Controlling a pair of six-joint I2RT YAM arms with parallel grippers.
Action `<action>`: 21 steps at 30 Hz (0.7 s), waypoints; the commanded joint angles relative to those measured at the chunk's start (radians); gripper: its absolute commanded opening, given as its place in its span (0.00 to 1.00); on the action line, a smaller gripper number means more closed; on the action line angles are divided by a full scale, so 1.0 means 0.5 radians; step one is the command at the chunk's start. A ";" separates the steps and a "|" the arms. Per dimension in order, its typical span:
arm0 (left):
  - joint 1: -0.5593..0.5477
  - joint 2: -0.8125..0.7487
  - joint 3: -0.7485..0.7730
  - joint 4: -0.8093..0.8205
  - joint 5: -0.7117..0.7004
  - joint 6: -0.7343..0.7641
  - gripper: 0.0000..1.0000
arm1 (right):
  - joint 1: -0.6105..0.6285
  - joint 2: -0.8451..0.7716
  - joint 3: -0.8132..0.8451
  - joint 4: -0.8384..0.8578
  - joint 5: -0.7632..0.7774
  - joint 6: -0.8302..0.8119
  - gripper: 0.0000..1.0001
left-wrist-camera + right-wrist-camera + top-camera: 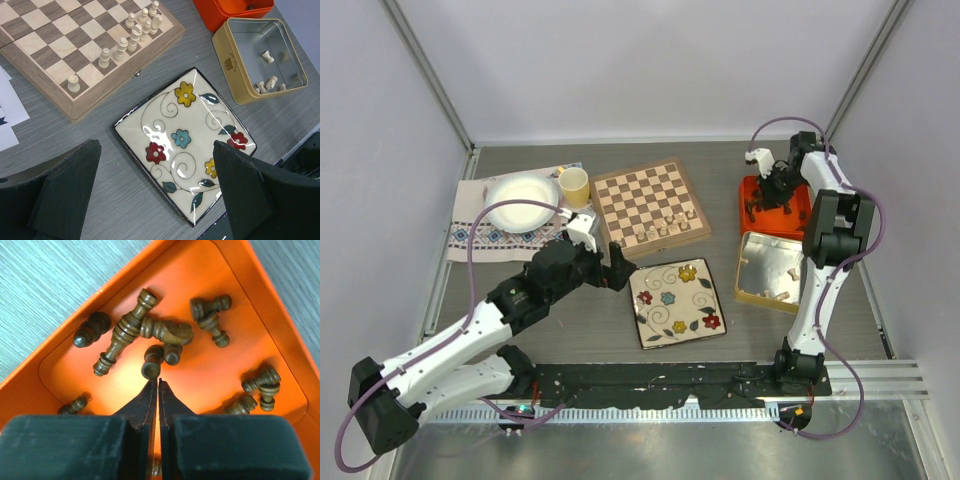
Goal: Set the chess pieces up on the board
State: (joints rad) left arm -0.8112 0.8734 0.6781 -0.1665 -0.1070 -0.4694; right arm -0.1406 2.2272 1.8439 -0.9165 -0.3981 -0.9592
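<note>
R hand (158, 384) shut, nothing pinched. Dark chess pieces (151, 365) lie in orange tray (260, 305), nearest one end-on just past its tips. L hand (157, 186) wide open, nearer the board (55, 55).

1 board (630, 200), 1 floral plate (676, 301), 1 tin (761, 262), 1 orange box (202, 377), 1 cup (574, 186), 1 white plate (523, 203)

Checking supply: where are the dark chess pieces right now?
In the top view, the dark pieces lie loose in the orange tray at far right, just behind the gold tin.
</note>
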 commanded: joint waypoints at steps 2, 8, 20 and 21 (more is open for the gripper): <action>0.006 0.048 0.064 0.152 0.057 -0.031 1.00 | -0.044 -0.172 0.080 0.099 -0.091 0.307 0.10; 0.006 0.051 0.061 0.149 0.076 -0.043 1.00 | -0.087 -0.153 0.064 0.277 -0.047 0.636 0.10; 0.009 0.103 0.077 0.180 0.100 -0.043 1.00 | -0.081 -0.218 0.003 0.207 -0.247 0.608 0.45; 0.006 0.115 0.080 0.180 0.100 -0.040 1.00 | -0.075 -0.209 0.009 0.204 -0.241 0.611 0.45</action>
State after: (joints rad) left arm -0.8112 0.9173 0.6785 -0.1448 -0.0731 -0.4904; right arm -0.1860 2.1883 1.8400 -0.8169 -0.4812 -0.6586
